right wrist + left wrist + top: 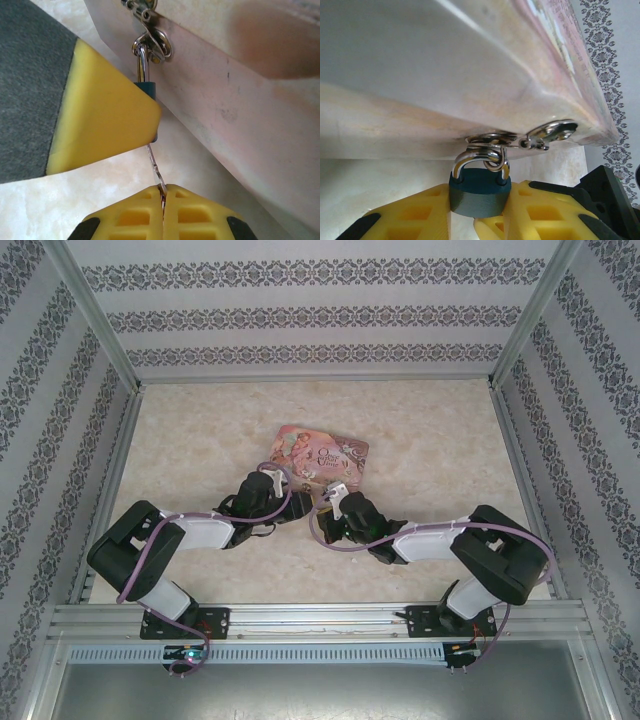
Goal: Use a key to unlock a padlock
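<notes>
The left gripper [476,220] was clamped on the blue padlock [480,192], whose body sat squeezed between its yellow fingers [410,215]. The silver shackle [463,162] pointed to 12 o'clock and was hooked through a metal ring [487,140] on the wall of the pink tin [445,65]. The right gripper [162,192] was pinched tight on the thin key [154,165], whose blade ran from the fingertips toward 11 o'clock up to the padlock's underside; its tip was hidden behind the left finger, so whether it sat in the keyhole could not be told. From above, both grippers met just at 6 o'clock of the tin on the marble-patterned table [200,440].
</notes>
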`<state>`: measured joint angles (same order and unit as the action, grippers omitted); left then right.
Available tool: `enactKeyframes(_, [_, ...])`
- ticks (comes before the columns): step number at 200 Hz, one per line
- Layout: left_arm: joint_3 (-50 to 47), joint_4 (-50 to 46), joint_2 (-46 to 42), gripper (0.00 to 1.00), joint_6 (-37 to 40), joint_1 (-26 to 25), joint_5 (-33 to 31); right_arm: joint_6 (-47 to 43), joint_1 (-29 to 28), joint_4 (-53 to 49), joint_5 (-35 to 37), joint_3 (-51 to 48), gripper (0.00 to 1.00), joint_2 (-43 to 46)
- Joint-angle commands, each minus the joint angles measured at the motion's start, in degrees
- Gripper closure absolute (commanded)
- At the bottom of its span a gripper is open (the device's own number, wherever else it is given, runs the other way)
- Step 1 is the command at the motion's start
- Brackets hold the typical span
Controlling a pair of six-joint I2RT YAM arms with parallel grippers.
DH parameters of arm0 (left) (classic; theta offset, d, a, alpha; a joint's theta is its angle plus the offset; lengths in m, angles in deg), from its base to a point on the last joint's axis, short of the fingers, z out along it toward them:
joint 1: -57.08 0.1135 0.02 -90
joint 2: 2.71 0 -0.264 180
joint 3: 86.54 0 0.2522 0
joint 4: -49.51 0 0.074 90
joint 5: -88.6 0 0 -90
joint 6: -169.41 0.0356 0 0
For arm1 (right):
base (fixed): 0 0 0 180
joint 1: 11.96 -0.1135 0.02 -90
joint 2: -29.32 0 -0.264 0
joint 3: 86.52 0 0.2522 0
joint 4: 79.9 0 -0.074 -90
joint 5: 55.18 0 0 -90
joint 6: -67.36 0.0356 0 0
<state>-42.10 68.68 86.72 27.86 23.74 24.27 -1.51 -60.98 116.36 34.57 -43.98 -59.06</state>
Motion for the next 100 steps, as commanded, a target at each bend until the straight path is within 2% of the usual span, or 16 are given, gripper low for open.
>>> enactKeyframes(1, [1.67, 3.46, 0.48, 0.7, -0.93, -0.92, 1.49, 0.29, -0.56, 4.87, 1.05, 1.62, 1.0, -1.13])
enactKeyframes(58, [1.75, 3.53, 0.64, 0.7, -1.01, -0.85, 1.63, -1.18, -0.56, 12.36, 0.26, 0.28, 1.0, -1.25])
enactKeyframes(100, [1.76, 3.81, 0.84, 0.7, -1.01, -0.85, 1.74, -1.4, -0.47, 15.89, -3.12, 0.35, 1.0, -2.61])
